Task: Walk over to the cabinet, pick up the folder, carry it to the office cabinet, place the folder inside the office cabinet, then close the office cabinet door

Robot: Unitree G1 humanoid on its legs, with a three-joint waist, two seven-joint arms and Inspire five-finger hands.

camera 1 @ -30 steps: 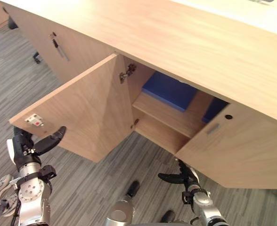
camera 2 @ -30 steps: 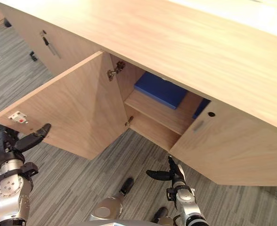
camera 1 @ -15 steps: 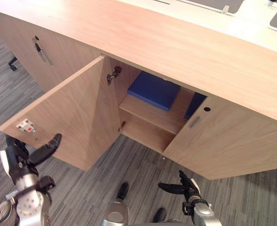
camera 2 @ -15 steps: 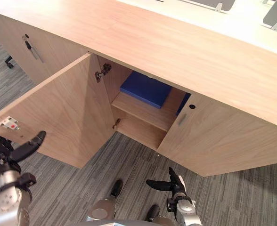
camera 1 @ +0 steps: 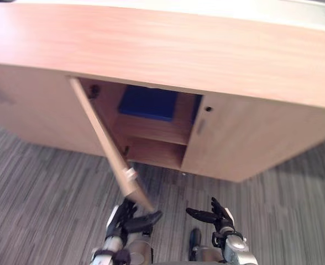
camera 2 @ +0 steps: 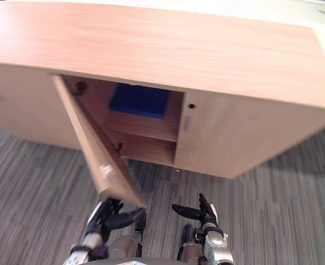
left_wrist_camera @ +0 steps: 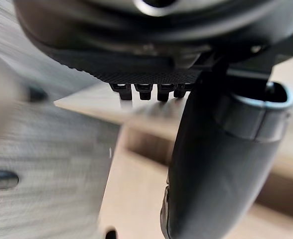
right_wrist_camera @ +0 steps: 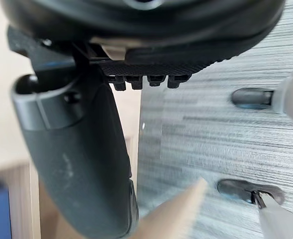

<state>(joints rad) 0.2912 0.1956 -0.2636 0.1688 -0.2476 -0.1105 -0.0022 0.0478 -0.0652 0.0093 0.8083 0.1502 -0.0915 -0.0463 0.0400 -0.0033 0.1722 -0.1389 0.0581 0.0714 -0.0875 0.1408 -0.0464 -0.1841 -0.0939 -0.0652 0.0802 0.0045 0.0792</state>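
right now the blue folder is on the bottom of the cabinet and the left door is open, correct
Not quite. The blue folder lies on the upper shelf of the cabinet, not on its bottom, as the right eye view shows. The left door is open.

Nothing legible anywhere. No print, number or sign to be made out on the office cabinet (camera 1: 179,49), on its open door (camera 1: 104,143), or on the blue folder (camera 1: 148,102) inside. Small pale fitting (camera 1: 130,173) at the door's free edge too blurred to read.
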